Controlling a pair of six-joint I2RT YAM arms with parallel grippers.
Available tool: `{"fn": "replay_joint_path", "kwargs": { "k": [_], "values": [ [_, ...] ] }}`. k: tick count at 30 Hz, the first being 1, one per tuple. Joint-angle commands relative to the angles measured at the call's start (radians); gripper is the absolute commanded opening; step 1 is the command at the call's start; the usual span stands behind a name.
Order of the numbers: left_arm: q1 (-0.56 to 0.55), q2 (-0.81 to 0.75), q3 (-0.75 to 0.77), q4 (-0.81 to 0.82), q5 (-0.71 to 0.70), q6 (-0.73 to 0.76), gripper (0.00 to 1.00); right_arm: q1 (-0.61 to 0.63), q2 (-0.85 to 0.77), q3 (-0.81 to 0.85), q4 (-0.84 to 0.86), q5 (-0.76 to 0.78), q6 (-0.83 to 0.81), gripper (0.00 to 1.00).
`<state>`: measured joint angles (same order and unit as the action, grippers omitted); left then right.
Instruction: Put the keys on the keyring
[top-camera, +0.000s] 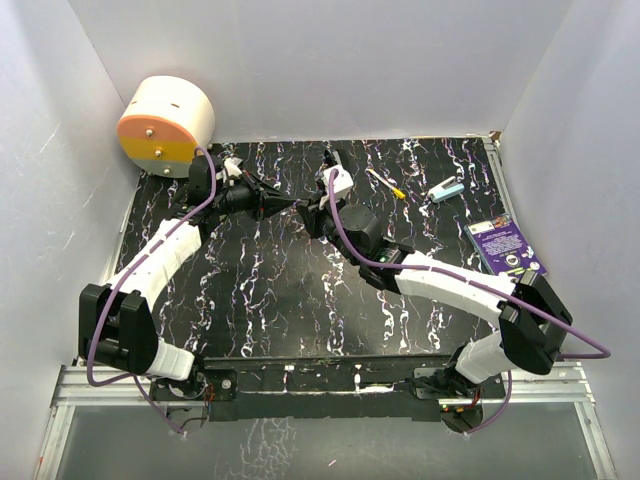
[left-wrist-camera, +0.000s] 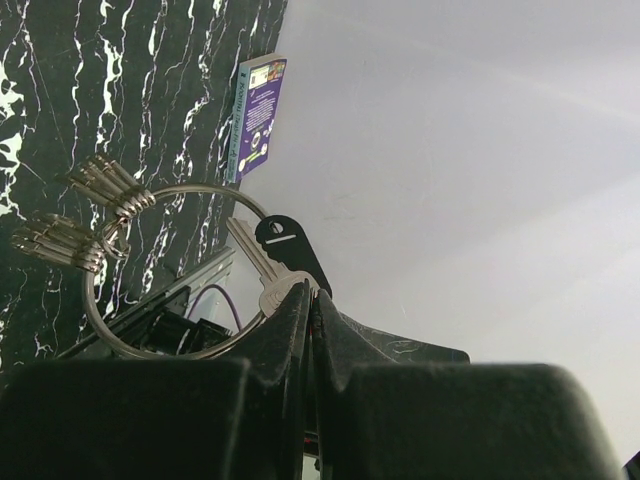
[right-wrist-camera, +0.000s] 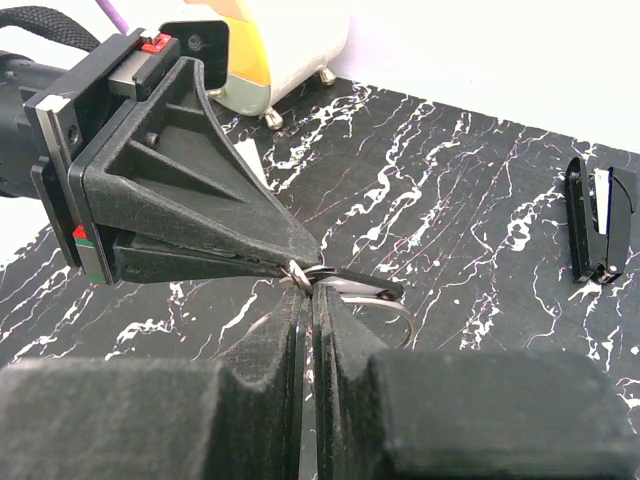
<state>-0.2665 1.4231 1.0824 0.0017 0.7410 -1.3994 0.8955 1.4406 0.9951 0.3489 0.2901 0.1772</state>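
The keyring (left-wrist-camera: 190, 188) is held in the air between both grippers over the middle back of the black marbled table (top-camera: 260, 290). Several silvery keys (left-wrist-camera: 105, 185) hang bunched on its far side. A silver key (left-wrist-camera: 252, 255) and a black-headed key (left-wrist-camera: 285, 237) lie next to my left gripper (left-wrist-camera: 310, 300), which is shut on the silver key's head where the ring passes. My right gripper (right-wrist-camera: 308, 300) is shut just below the left gripper's tip (right-wrist-camera: 295, 268), on the ring (right-wrist-camera: 408, 312). In the top view the left gripper (top-camera: 293, 203) and the right gripper (top-camera: 312, 208) meet tip to tip.
A cream and orange round container (top-camera: 165, 125) stands at the back left. A yellow-handled thin tool (top-camera: 385, 183), a teal object (top-camera: 447, 189) and a purple book (top-camera: 505, 245) lie at the back right. A black clip (right-wrist-camera: 598, 220) lies behind the grippers.
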Motion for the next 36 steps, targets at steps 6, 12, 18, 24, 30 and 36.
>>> {"fn": "replay_joint_path", "kwargs": {
  "k": [6,12,18,24,30,36],
  "values": [
    [-0.008,-0.050,0.006,0.032,0.021,-0.023,0.00,0.002,0.000,0.089,0.113,0.023,-0.002,0.08],
    [-0.008,-0.050,0.011,0.047,0.020,-0.025,0.00,0.002,0.011,0.098,0.109,0.029,-0.001,0.08],
    [-0.009,-0.050,0.013,0.053,0.023,-0.021,0.00,0.001,0.015,0.101,0.100,0.039,0.004,0.08],
    [-0.008,-0.050,0.013,0.064,0.023,-0.015,0.00,0.001,0.014,0.106,0.091,0.052,0.010,0.08],
    [-0.009,-0.050,0.004,0.075,0.020,-0.013,0.00,0.000,0.004,0.107,0.076,0.079,0.026,0.08],
    [-0.008,-0.050,0.004,0.083,0.007,0.001,0.00,-0.001,0.001,0.103,0.070,0.091,0.049,0.08]
  ]
}}
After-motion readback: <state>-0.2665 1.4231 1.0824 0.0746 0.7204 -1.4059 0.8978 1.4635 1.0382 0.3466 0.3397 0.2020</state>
